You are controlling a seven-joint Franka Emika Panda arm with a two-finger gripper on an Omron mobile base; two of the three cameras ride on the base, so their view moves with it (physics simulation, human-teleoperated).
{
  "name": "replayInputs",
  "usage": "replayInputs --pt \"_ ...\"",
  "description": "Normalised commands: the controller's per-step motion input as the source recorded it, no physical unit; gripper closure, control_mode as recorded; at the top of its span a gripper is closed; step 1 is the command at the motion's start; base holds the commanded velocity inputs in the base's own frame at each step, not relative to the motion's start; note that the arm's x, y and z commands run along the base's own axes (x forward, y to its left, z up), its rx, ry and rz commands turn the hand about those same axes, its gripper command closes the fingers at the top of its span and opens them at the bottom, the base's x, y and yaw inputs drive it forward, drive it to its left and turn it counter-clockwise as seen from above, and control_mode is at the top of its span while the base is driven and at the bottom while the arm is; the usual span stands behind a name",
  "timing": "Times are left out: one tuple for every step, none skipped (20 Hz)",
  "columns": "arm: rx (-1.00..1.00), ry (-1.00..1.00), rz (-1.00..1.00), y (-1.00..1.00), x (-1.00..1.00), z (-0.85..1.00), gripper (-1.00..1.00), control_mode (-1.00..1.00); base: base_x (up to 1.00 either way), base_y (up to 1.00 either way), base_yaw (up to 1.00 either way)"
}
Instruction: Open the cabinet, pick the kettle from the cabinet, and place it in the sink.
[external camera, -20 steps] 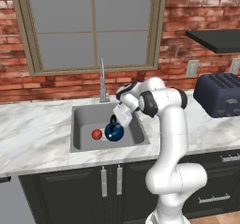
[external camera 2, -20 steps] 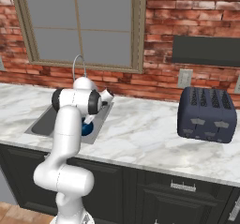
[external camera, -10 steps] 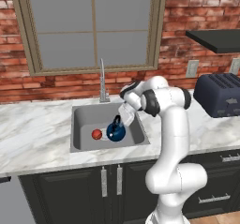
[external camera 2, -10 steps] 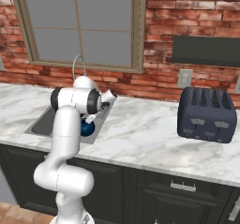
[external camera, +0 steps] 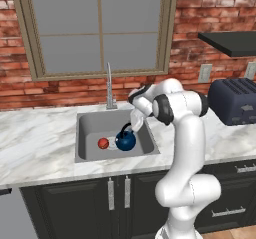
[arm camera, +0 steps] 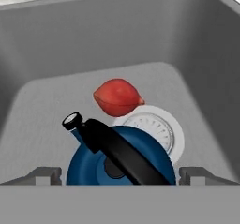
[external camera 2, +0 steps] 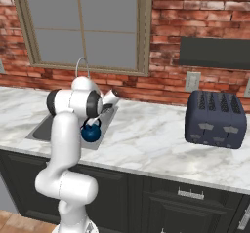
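Jaws of the two-finger gripper (arm camera: 120, 174) stand spread wide and empty either side of the small round dark-blue kettle (arm camera: 121, 158), which sits on the grey steel sink (external camera: 90, 125) floor, its black arched handle running diagonally between them.

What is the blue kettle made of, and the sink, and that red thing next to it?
The kettle looks like glossy blue painted metal, since it shines a little; its black handle looks like matte plastic. The sink looks like brushed grey steel, smooth and dull. The red thing has a matte skin and a pointed end, maybe a fruit or vegetable; the pictures cannot settle it.
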Motion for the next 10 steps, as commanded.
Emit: replayInputs --pt "-0.15 0.00 -0.08 -0.05 -0.13 0.31 -1.00 -1.00 0.00 0.00 0.00" --pt "-0.15 0.00 -0.05 -0.08 -0.15 0.33 -1.00 -1.00 0.00 0.00 0.00" --pt "-0.16 0.00 -0.04 -0.08 -0.16 0.32 -1.00 -1.00 0.00 0.00 0.00" --pt "-0.17 0.00 -0.04 -0.10 -0.17 0.32 -1.00 -1.00 0.00 0.00 0.00" --pt "-0.17 0.00 -0.04 -0.09 -0.17 0.32 -1.00 -1.00 0.00 0.00 0.00" --pt "-0.18 0.00 -0.04 -0.11 -0.17 0.31 -1.00 -1.00 0.00 0.00 0.00" --pt "-0.17 0.00 -0.04 -0.13 -0.19 0.32 -1.00 -1.00 0.00 0.00 0.00" --pt "-0.18 0.00 -0.05 -0.15 -0.19 0.32 -1.00 -1.00 0.00 0.00 0.00" --pt "-0.18 0.00 -0.04 -0.18 -0.22 0.33 -1.00 -1.00 0.00 0.00 0.00" --pt "-0.18 0.00 -0.04 -0.19 -0.24 0.32 -1.00 -1.00 0.00 0.00 0.00"
